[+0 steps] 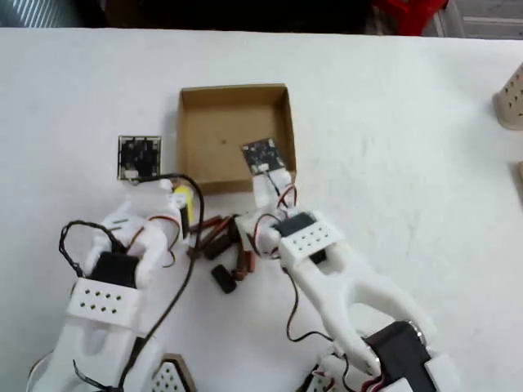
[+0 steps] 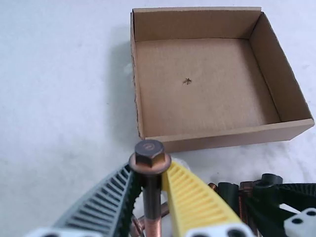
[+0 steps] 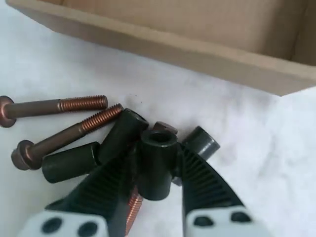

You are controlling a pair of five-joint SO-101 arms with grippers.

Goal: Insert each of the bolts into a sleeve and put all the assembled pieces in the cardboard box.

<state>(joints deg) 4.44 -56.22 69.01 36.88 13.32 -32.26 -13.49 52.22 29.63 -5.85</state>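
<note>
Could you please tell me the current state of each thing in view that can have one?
Open-topped brown cardboard box: empty.
Copper-coloured hex-head bolt: clamped in left gripper, shank bare.
Black cylindrical sleeve: clamped in right gripper, visible end empty.
Loose copper bolts: lying flat on the white table, unsleeved.
Loose black sleeves: lying on the table beside those bolts.

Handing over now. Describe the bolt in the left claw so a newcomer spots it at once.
Find the cardboard box, then, just in front of its near wall, the left claw with one grey and one yellow finger. The bolt is pinched between them, its hexagonal head poking past the tips; the other bolts lie loose on the table among black sleeves.
</note>
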